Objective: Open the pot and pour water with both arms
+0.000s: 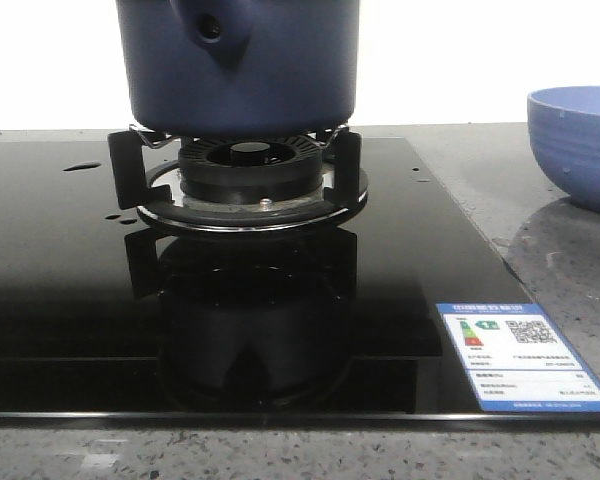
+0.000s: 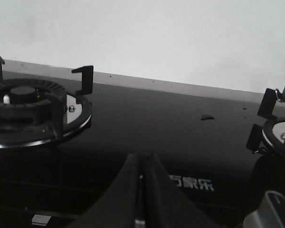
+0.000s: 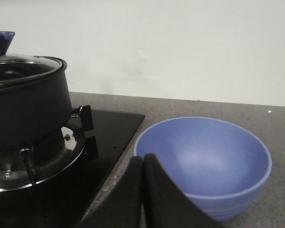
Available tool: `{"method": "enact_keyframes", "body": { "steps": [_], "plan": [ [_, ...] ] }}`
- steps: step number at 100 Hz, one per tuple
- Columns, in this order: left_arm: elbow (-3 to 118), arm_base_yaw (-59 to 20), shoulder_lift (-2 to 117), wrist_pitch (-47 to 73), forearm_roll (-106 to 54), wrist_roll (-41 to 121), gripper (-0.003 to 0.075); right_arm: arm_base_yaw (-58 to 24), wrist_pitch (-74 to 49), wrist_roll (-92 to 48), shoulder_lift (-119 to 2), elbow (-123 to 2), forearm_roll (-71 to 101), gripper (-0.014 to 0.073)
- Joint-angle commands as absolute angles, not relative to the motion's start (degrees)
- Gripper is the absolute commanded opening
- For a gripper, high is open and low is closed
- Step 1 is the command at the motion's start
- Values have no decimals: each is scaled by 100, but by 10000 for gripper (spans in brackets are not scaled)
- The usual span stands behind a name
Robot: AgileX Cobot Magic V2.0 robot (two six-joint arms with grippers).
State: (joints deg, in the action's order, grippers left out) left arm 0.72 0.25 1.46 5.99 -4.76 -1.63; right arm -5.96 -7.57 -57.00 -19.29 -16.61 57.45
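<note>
Fingers (image 2: 133,190) pressed together, pot (image 1: 240,65) lidded on burner (image 1: 248,172)

The pot (image 1: 238,65) running off the top edge in the front view, its rim and lid lying out of sight, the blue bowl (image 1: 580,145) being cropped by the right edge, the label (image 1: 520,365) print showing too small to read, the water (image 1: 81,166) appearing only as faint drops.

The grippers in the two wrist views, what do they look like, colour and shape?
Both look alike. The left gripper has two matte black fingers, broad at the base and curving inward to narrow tips, with smooth unmarked surfaces. The right gripper shows the same black, tapered, smoothly curved pair. No cables or labels are visible on either, and the arms behind them are out of view.
</note>
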Motion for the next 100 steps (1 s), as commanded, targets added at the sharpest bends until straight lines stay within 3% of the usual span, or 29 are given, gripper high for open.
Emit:
{"method": "enact_keyframes", "body": {
  "steps": [1, 100],
  "plan": [
    [-56, 32, -74, 100, -369, -379, -19, -595, -525, -5763, -1930, -1795, 5817, -45],
    [-196, 32, -171, 267, -429, -379, -19, -595, -549, -5763, -1941, -1795, 5817, -45]
  ]
}}
